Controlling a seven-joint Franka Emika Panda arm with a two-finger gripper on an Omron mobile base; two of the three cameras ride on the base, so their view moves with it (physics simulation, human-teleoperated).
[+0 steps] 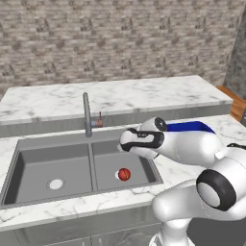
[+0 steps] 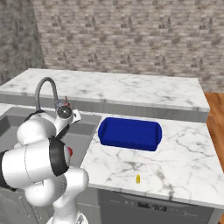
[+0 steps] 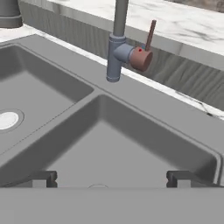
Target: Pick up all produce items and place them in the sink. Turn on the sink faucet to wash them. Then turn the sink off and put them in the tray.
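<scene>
Across the marble counter (image 1: 144,98) lies one grey sink (image 1: 29,144) with two bowls side by side, its long axis running left to right along the counter edge in the left base view. Each bowl has one round white drain; the left bowl's drain (image 1: 56,183) is bare, and one red-orange fruit (image 1: 124,174) rests on the floor of the right bowl, at the drain there. One faucet (image 1: 87,115) stands upright on the back rim, about in line with the divider between the bowls; in the right base view its gooseneck spout (image 2: 45,86) arches over toward the left. One small side lever (image 3: 150,36) with a reddish cap sticks up from the faucet body, tilted slightly, on the side away from the left bowl in the hand view. One deep-blue tray (image 2: 129,133) sits on the counter just right of the sink, its long axis parallel to the counter edge, and it holds nothing that can be seen. One small yellow object (image 2: 138,179) lies on the counter near the front edge, well apart from the tray. The gripper (image 3: 111,178) hangs over the right bowl, facing the faucet base, with its two fingertips (image 3: 41,178) spread wide and nothing between them; in the left base view the hand (image 1: 139,140) sits above the bowl's back part, apart from the fruit
</scene>
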